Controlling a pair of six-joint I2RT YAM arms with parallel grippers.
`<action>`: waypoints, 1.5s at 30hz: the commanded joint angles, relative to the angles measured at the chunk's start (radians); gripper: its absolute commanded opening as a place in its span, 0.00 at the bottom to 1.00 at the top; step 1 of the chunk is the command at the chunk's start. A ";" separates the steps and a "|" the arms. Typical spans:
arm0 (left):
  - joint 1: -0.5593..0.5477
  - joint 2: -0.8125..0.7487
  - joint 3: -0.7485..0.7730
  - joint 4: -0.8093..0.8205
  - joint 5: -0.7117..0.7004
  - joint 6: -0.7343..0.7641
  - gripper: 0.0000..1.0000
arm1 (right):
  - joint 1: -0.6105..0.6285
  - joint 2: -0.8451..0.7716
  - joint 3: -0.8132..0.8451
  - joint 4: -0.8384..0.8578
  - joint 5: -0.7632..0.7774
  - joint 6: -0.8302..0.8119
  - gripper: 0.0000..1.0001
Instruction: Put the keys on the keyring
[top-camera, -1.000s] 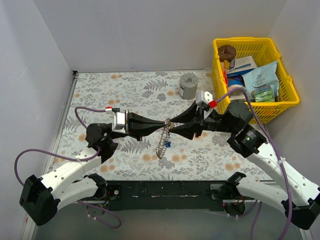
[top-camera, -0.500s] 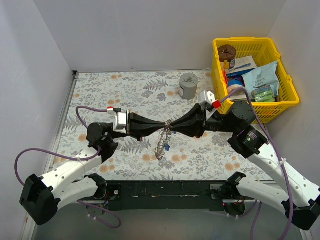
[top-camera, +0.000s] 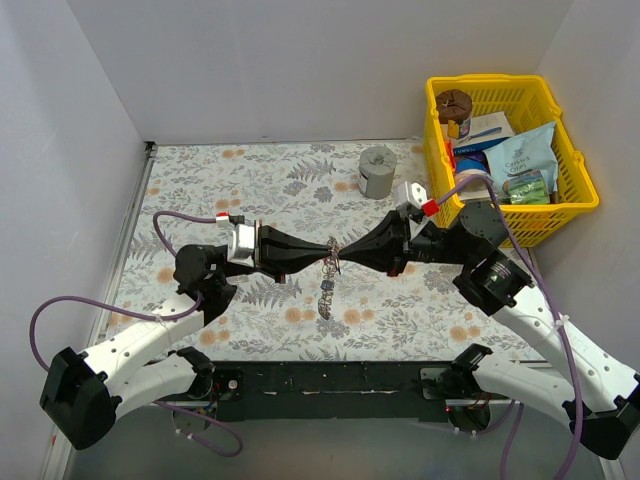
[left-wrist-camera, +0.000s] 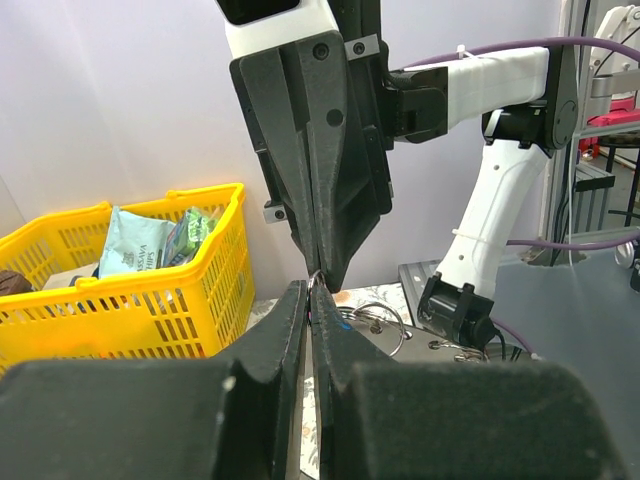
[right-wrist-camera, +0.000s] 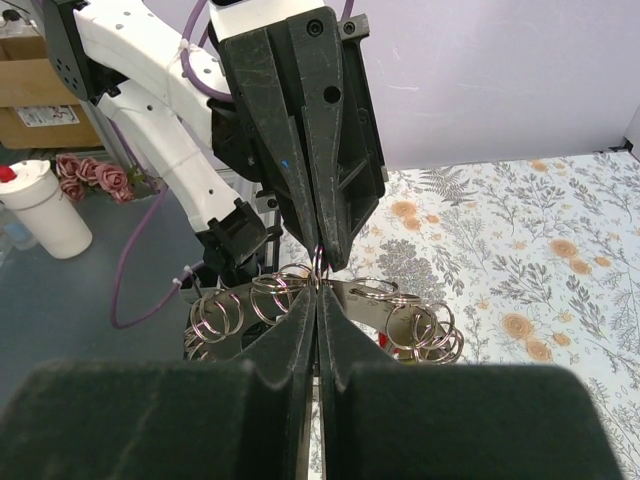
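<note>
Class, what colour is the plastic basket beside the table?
Yellow. The basket shows best in the top external view.

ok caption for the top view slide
left tool and right tool meet tip to tip, both gripping the hanging keyring

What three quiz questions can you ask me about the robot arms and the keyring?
1. Fill in: the left pincer and the right pincer meet tip to tip, both ___ on the keyring.
2. True or false: nothing is touching the keyring.
3. Which thing stands on the table to the left of the yellow basket?
A. a grey cylindrical cup
B. a red ball
C. a green plate

Key: 1 shut; 2 false; 3 A.
</note>
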 joint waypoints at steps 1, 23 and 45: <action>-0.002 -0.010 0.040 0.065 -0.015 -0.017 0.00 | -0.004 0.000 -0.024 0.033 -0.013 -0.006 0.07; -0.002 -0.007 0.045 0.095 -0.005 -0.042 0.00 | -0.002 -0.023 -0.056 0.056 -0.002 0.010 0.32; -0.002 -0.014 0.060 0.016 -0.070 0.007 0.00 | 0.035 -0.016 -0.047 -0.014 0.075 -0.030 0.58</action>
